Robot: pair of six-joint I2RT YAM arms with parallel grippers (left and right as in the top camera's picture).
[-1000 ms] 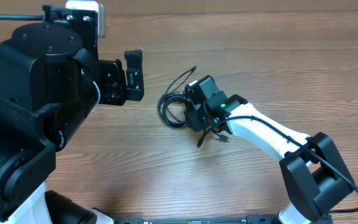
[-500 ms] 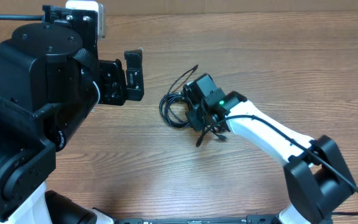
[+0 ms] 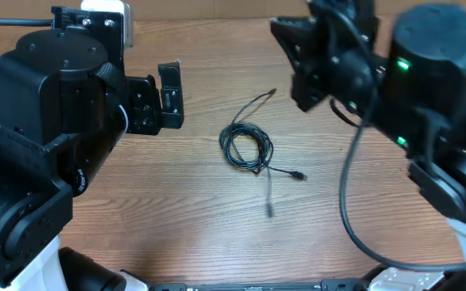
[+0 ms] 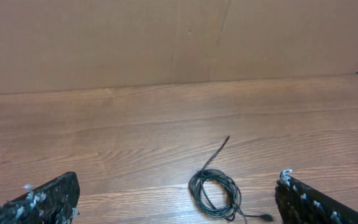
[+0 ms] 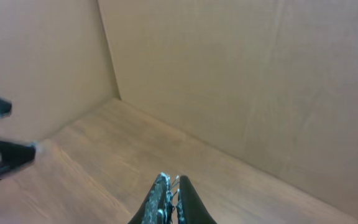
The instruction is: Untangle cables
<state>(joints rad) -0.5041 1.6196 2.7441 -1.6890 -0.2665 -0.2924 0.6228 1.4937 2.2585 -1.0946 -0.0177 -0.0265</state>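
Note:
The cables (image 3: pixel 247 148) lie as a small black coil on the wooden table (image 3: pixel 176 218), with nothing holding them. One end runs up toward the back, one plug tip (image 3: pixel 298 175) points right, and another end trails toward the front. In the left wrist view the coil (image 4: pixel 215 194) lies between and just beyond the wide-apart fingers. My left gripper (image 3: pixel 171 97) (image 4: pixel 178 177) is open and empty, left of the coil. My right gripper (image 3: pixel 285 32) (image 5: pixel 173 179) is lifted high at the back right, blurred in the overhead view, shut with nothing between its fingers.
A cardboard wall (image 4: pixel 166 43) stands along the table's far edge and at the side (image 5: pixel 42 56). The left arm's big black body (image 3: pixel 47 121) fills the left side. The right arm (image 3: pixel 427 97) and its thick black wire (image 3: pixel 346 186) hang over the right side.
My right gripper has shut, let the coil go and risen up and back to the right. The coil now lies slightly to the right with its ends spread. The left arm barely moved.

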